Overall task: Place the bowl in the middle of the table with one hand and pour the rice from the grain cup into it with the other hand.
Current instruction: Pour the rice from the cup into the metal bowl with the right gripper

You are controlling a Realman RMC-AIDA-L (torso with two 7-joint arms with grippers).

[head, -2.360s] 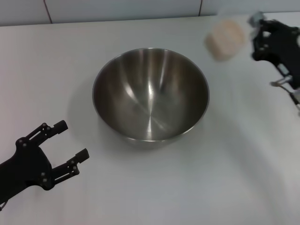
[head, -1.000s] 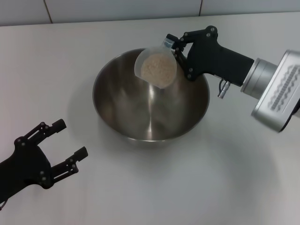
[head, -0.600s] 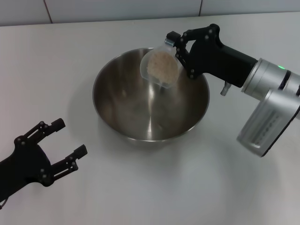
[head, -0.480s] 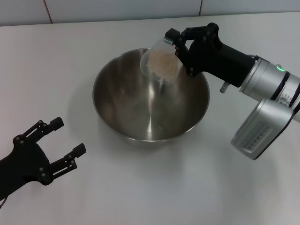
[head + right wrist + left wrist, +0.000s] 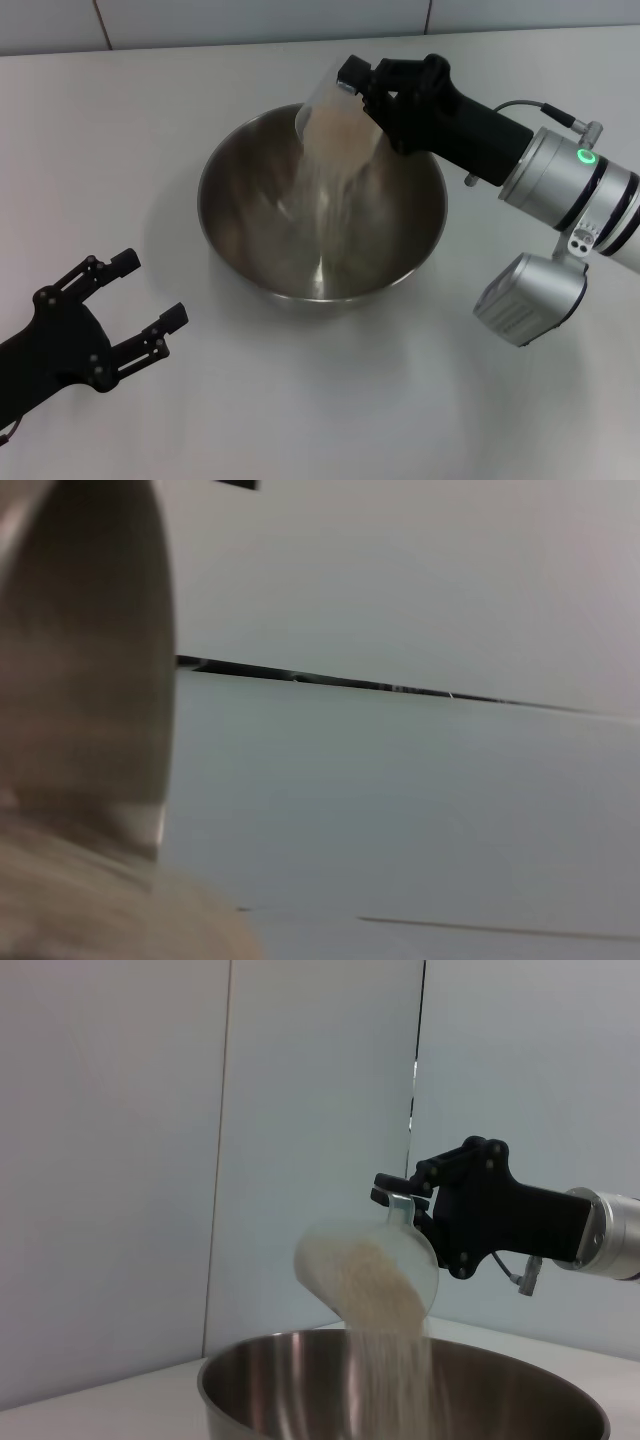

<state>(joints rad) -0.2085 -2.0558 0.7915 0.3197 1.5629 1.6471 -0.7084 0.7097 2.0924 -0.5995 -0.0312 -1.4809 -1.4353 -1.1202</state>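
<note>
Bowl (image 5: 322,205) first: we see it sitting near the middle of the white table (image 5: 300,420), wide and shiny. At about two o'clock over its rim our right gripper (image 5: 362,92) has its jaws pinching the grain cup (image 5: 335,115), tipped steeply mouth-down. Our left gripper (image 5: 125,310) rests at eight o'clock, well apart from the bowl, jaws spread and holding nothing. Rice (image 5: 385,1360) streams from the cup into the bowl.
</note>
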